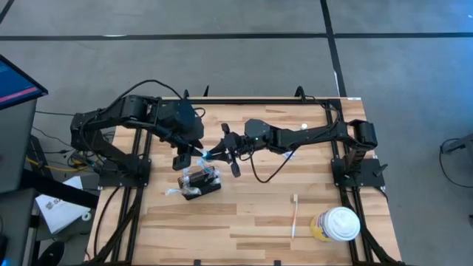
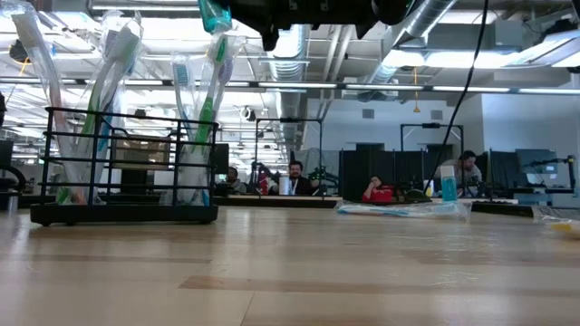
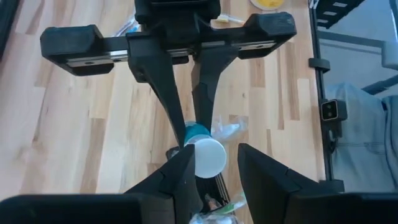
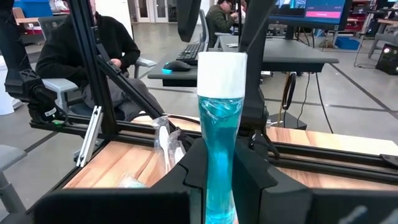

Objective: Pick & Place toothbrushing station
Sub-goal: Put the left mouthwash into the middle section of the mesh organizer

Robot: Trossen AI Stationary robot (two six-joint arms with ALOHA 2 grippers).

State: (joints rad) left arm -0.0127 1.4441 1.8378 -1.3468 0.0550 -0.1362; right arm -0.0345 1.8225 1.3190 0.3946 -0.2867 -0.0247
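Note:
A teal toothpaste tube point(image 4: 219, 118) with a white cap point(image 4: 222, 73) hangs in the air, and my right gripper point(image 4: 219, 149) is shut on it. My left gripper point(image 3: 214, 152) is open. Its fingers stand on either side of the cap; I cannot tell whether they touch it. The toothbrushing station point(image 1: 201, 182), a black wire box, stands on its base on the table just below both grippers. Several wrapped toothbrushes point(image 2: 207, 100) stand upright in it. My right gripper pinches the tube's teal body point(image 4: 217, 177) between its two fingers. The fingers point(image 3: 171, 93) come about level from the table's right side and lie along the tube. The tube sticks out past the fingertips, cap first toward my left gripper, lifted clear above the station.
A loose toothbrush point(image 1: 294, 216) lies near the front right. Beside it stands a yellowish cup with a white lid point(image 1: 337, 225). A wrapped toothbrush point(image 2: 403, 208) lies flat on the table in the low view. Bare wood lies at the front middle point(image 1: 236, 229).

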